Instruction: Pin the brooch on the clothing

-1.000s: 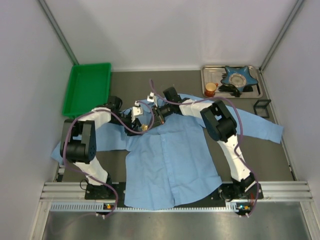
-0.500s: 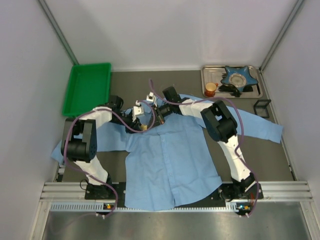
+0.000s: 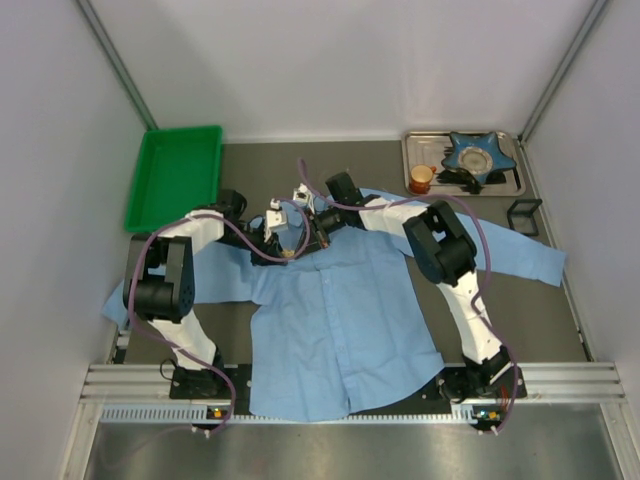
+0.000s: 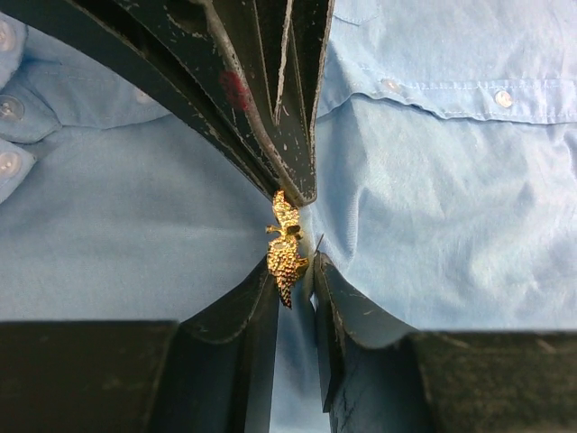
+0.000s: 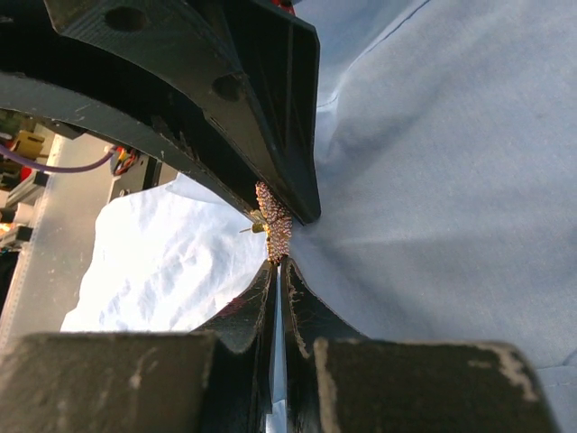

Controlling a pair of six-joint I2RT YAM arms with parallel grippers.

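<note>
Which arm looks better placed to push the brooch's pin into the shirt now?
Right, probably. The right arm's fingers are nearly shut with the brooch at their tips, while the left arm's fingers show shirt fabric in their gap, though that arm seems to hold the brooch too.

Jaws pinch the gold brooch [image 4: 287, 253] over the blue shirt [image 4: 442, 216].
</note>
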